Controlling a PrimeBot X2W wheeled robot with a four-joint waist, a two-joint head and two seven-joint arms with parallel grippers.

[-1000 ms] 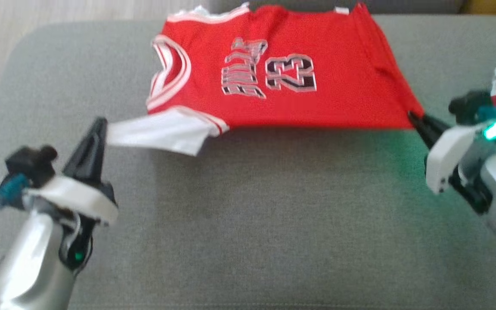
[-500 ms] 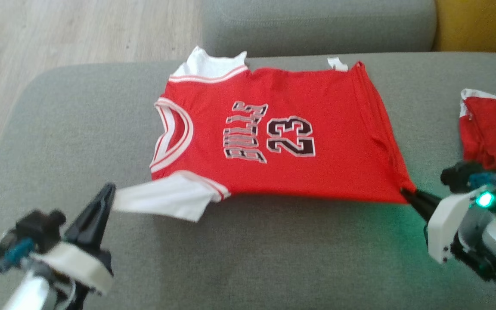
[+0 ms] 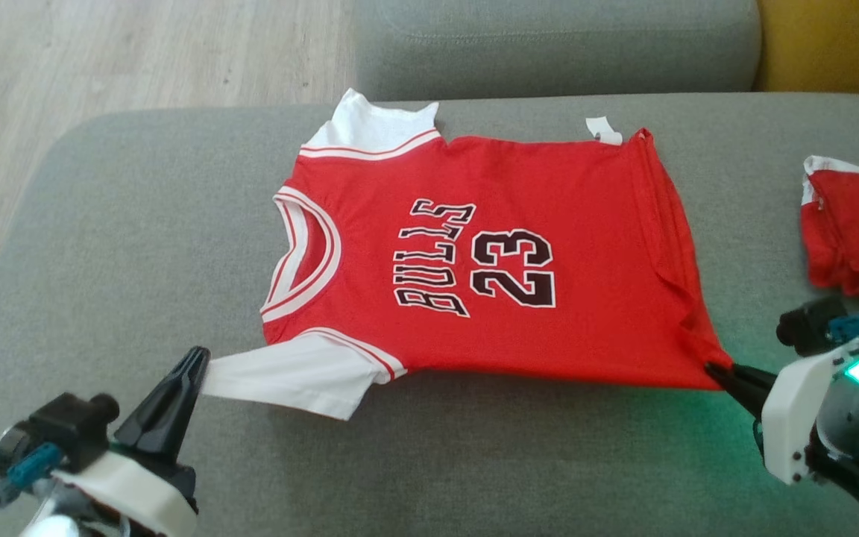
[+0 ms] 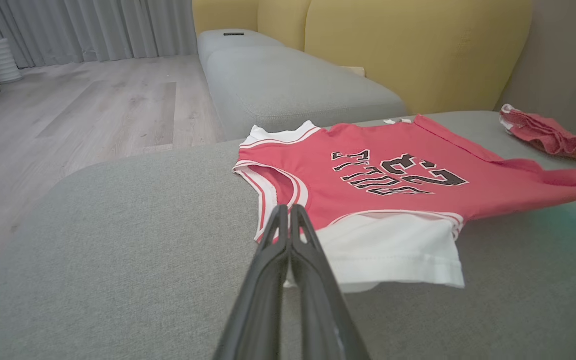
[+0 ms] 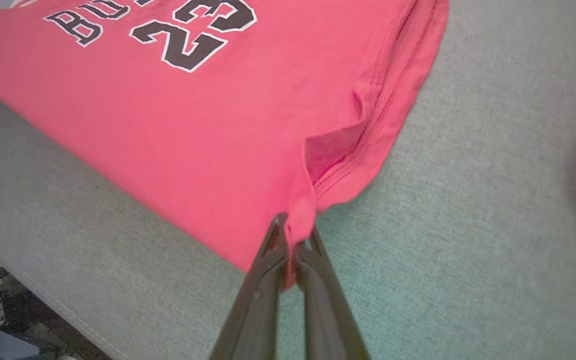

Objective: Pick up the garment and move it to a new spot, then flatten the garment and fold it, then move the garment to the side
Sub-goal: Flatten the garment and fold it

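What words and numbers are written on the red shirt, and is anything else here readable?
"BULLS": black letters edged in white, across the chest of the red jersey.
"23": a black number edged in white, right next to that word on the same jersey.
White tag at the jersey's far edge: too small to read.

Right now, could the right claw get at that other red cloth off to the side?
Probably not yet. The right claw is shut on the jersey, holding its corner. The red cloth lies close by, bare cushion between, nothing blocking; the claw would have to let go first.
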